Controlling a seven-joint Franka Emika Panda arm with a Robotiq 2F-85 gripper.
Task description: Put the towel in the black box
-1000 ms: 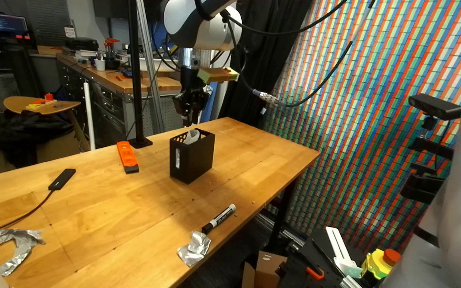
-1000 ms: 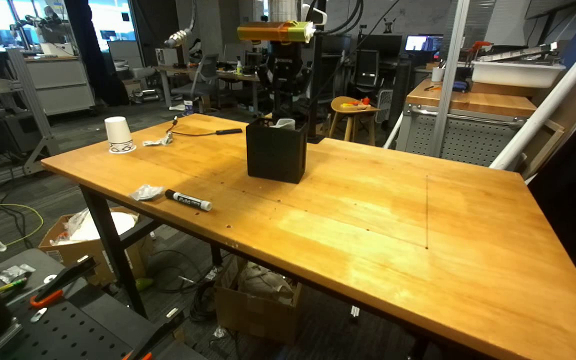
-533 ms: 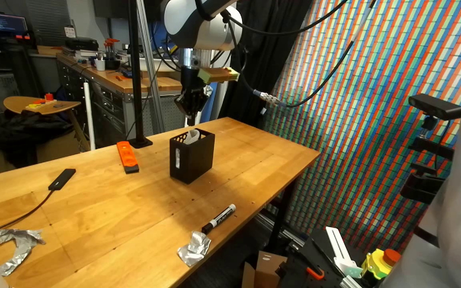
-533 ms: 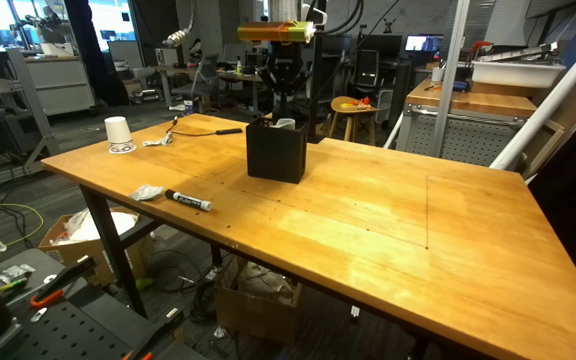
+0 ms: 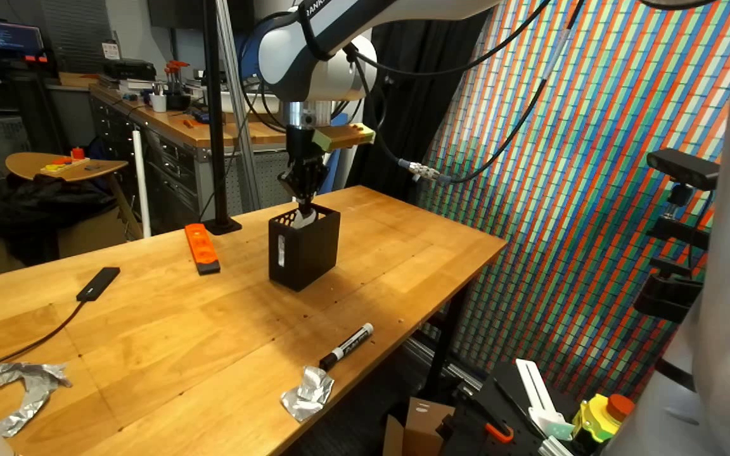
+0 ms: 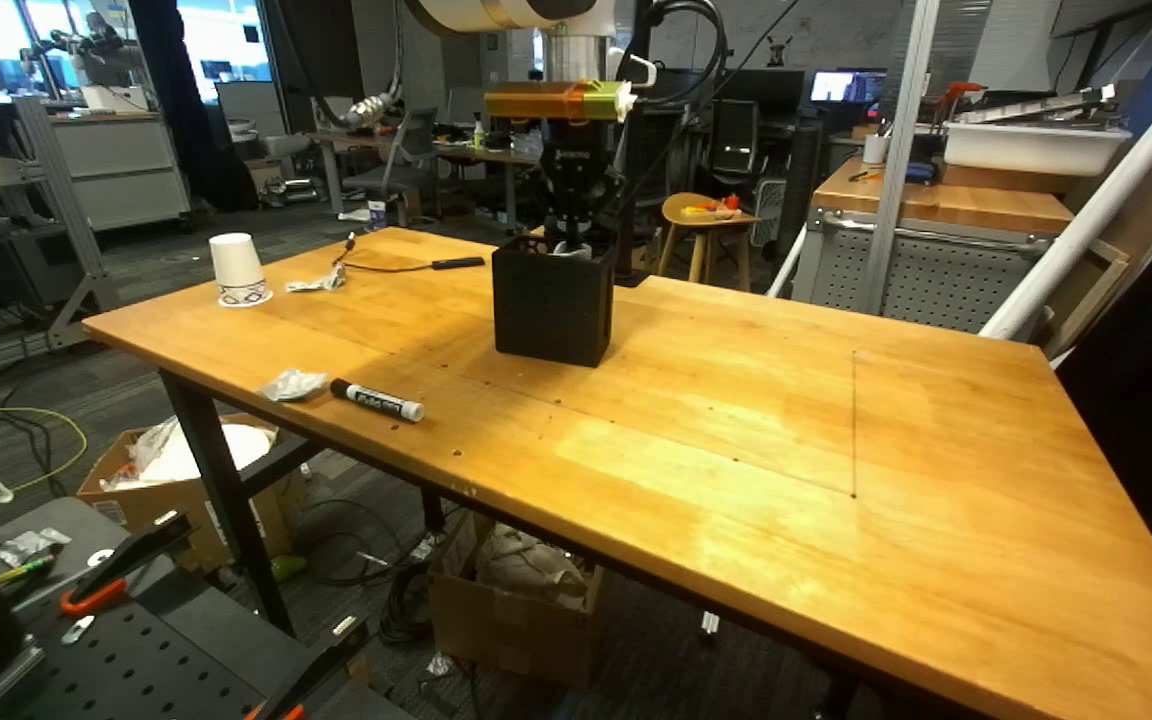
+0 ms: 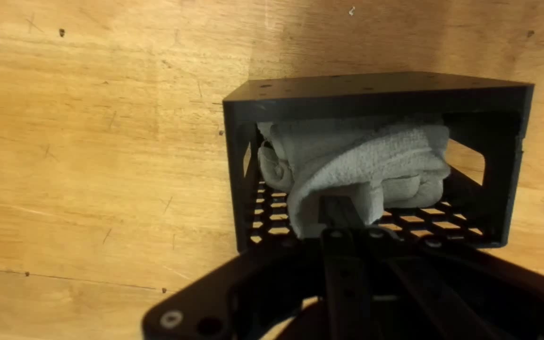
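Multicoloured striped panelling of red, green, blue and white (image 5: 568, 253) fills the upper right of an exterior view; beside it runs the long blond-wood tabletop (image 5: 397, 266) I am working over from afar; my black two-fingered gripper (image 7: 340, 212) points straight down, its fingers narrow, tight together, at lower centre of the wrist view; their tips rest against the folded off-white cloth towel (image 7: 376, 156), which sits bunched inside the black box with a honeycomb-perforated wall (image 7: 380, 106), right of centre there; in both exterior views I see some of the towel at the box's mouth, and the box upright on the wood near mid-frame; above the gripper juts an oblong amber-and-yellow housing (image 6: 536, 103), and the white robot arm (image 5: 279, 57) reaches in from the top of the frame; farther out, a bright orange oblong with a black end (image 5: 201, 248) lies left of the box in an exterior view; toward its bottom centre lie a black-and-white marker pen (image 5: 347, 345) and, just beside it, a crumpled scrap of silver foil (image 5: 308, 392); at left I see a slim black cabled device (image 5: 97, 284) and, lower, a torn strip of silver foil (image 5: 32, 392); a white paper cup with a dark patterned band (image 6: 236, 265) stands narrow end up in the upper left of an exterior view.
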